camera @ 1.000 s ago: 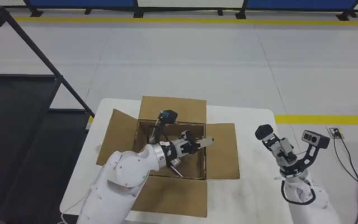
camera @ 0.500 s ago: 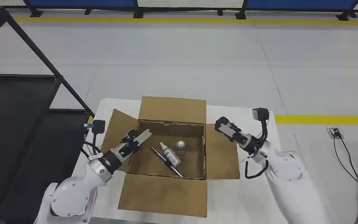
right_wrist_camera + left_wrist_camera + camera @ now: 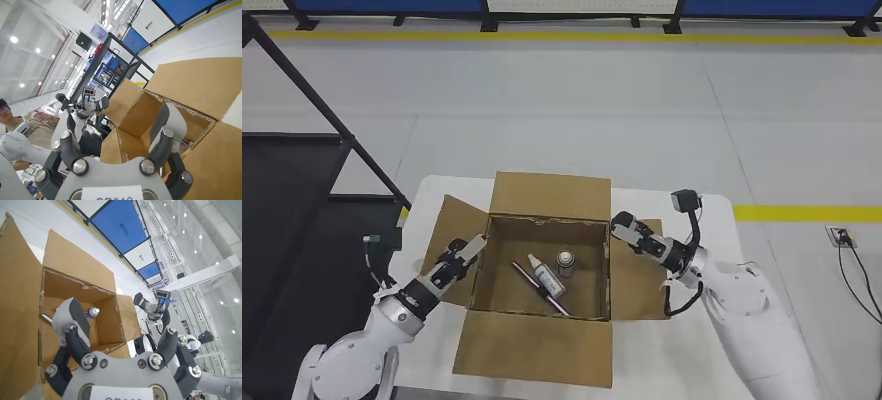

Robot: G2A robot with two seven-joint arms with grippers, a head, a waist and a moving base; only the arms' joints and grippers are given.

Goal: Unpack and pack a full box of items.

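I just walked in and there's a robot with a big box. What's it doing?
The robot is working at an open cardboard box on a table. Its left gripper hovers open over the box's left flap. Its right gripper hovers open at the box's right wall. Neither holds anything. In the box are a white bottle, a can and a metal rod.
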